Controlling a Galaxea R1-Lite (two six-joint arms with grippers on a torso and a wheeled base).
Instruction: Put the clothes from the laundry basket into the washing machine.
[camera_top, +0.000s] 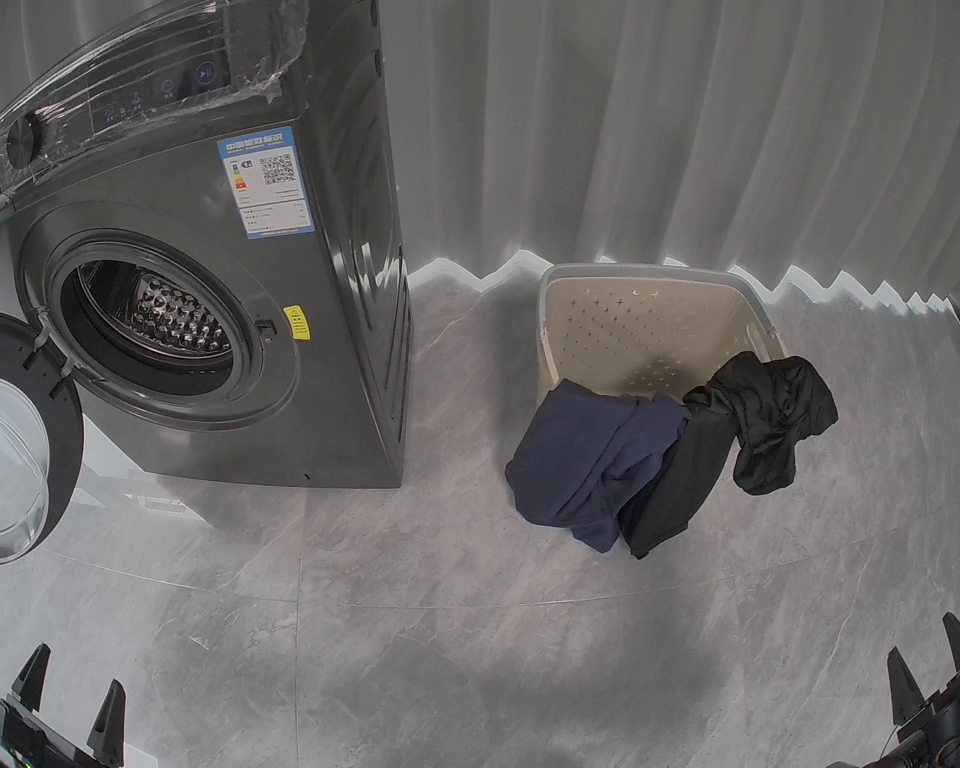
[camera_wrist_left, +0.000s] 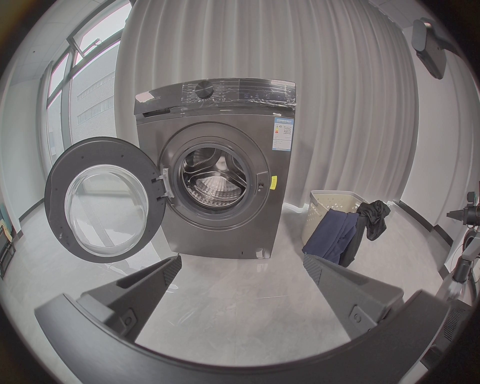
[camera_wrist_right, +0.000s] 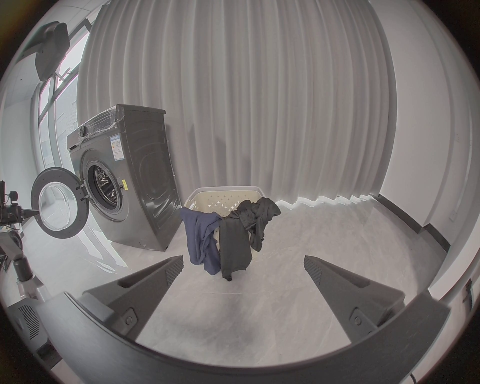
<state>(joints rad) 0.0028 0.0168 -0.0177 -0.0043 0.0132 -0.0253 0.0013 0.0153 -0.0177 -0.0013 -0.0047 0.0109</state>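
**The right side has the shorter reach**

In the head view, the laundry basket (camera_top: 640, 272) stands at centre right. A navy garment (camera_top: 585, 455) and a black garment (camera_top: 770, 410) are draped over its near rim, and their long folds hang down toward the floor (camera_top: 450, 620). The washing machine (camera_top: 330, 250) fills the upper left, and its door (camera_top: 40, 420) is swung wide at the left edge. Our left gripper (camera_top: 75, 672) sits in the lower left corner and our right gripper (camera_top: 920, 640) in the lower right. Both have their fingers apart and hold nothing. We judge the right one nearer the clothes.

In the left wrist view, our left gripper (camera_wrist_left: 241, 260) faces the machine's drum (camera_wrist_left: 215, 180), which shows between the spread fingers. The basket lies beyond one fingertip.

In the right wrist view, our right gripper (camera_wrist_right: 243, 260) frames both garments between its parted fingers. They are well apart from it but dead ahead, so we expect a straight forward reach.
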